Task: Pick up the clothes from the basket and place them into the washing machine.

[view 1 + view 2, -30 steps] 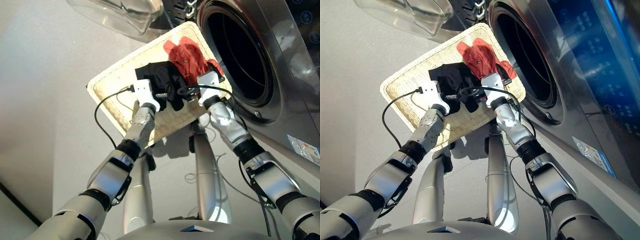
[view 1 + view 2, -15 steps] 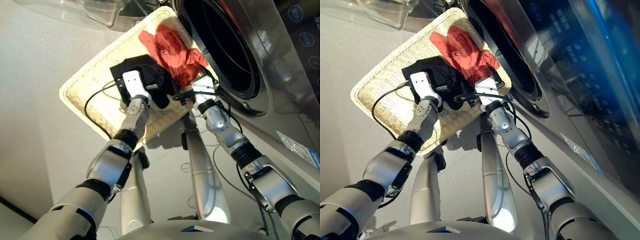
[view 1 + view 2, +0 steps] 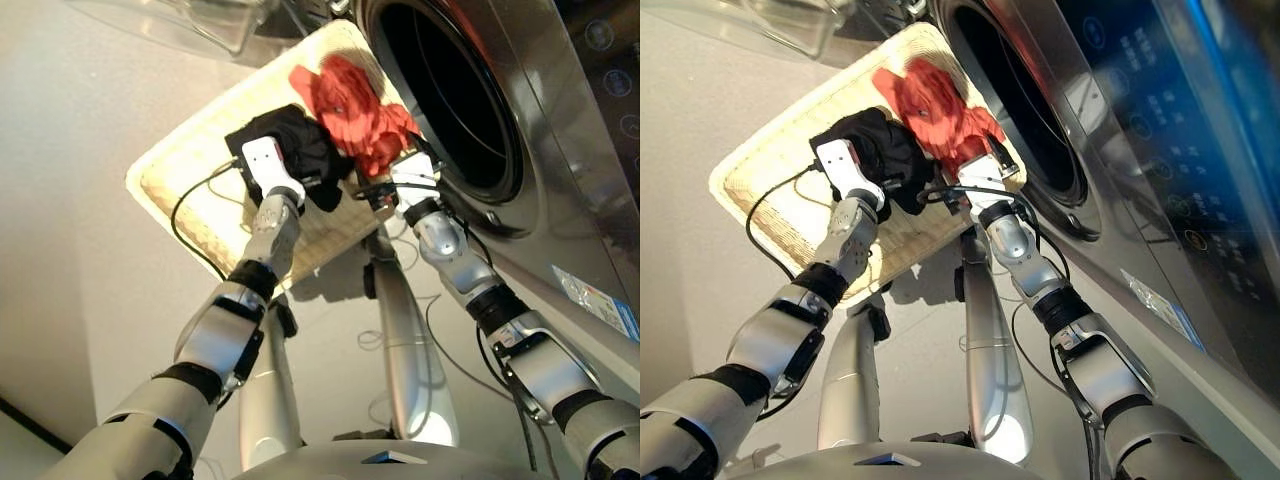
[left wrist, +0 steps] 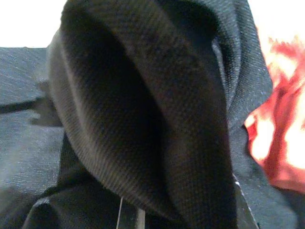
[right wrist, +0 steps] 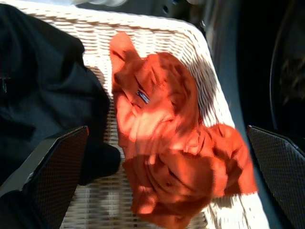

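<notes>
the black garment [image 3: 300, 150] lies bunched near the middle of the basket [image 3: 190, 170], with the red garment [image 3: 355, 105] just beside it toward the washing machine [image 3: 520, 110], the two touching along one edge. the basket sits on the floor [image 3: 70, 250] right in front of the machine's open round drum [image 3: 450, 95]. the left hand [image 3: 292, 178] is down on the black garment, whose folds fill its wrist view; whether its fingers are open or closed on the cloth cannot be told. the right hand [image 5: 157, 186] hangs just over the near end of the red garment with its fingers [image 5: 57, 167] spread wide to either side of it, gripping nothing. the clear door [image 3: 190, 20] stands swung open beyond the basket.
</notes>
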